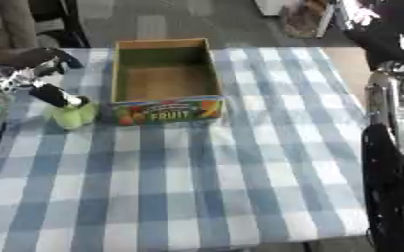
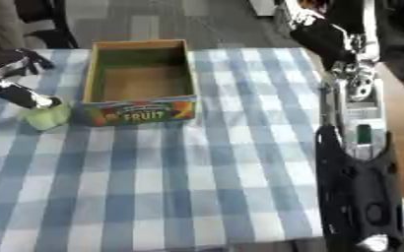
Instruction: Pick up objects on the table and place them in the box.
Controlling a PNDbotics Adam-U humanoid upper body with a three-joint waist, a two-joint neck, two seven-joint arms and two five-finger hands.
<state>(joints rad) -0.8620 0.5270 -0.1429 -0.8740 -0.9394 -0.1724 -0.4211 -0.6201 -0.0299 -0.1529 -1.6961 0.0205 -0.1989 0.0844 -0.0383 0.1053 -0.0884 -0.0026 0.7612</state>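
Note:
A light green fruit [image 1: 74,116] sits on the blue-checked cloth just left of the box's front corner. My left hand [image 1: 43,81] comes in from the left edge, and its dark fingers [image 1: 55,96] reach down, open, over the fruit's top. The cardboard box [image 1: 167,112], labelled FRUIT on its front wall, stands open at the back centre, and only its brown floor shows inside. My right arm runs down the right edge, with the black hand [image 2: 360,197] low at the lower right, away from the fruit and box.
The checked cloth [image 1: 197,187] covers the table from the box to the near edge. Bare wood of the table [image 1: 348,64] shows at the far right. Chairs and a seated person are beyond the far left corner.

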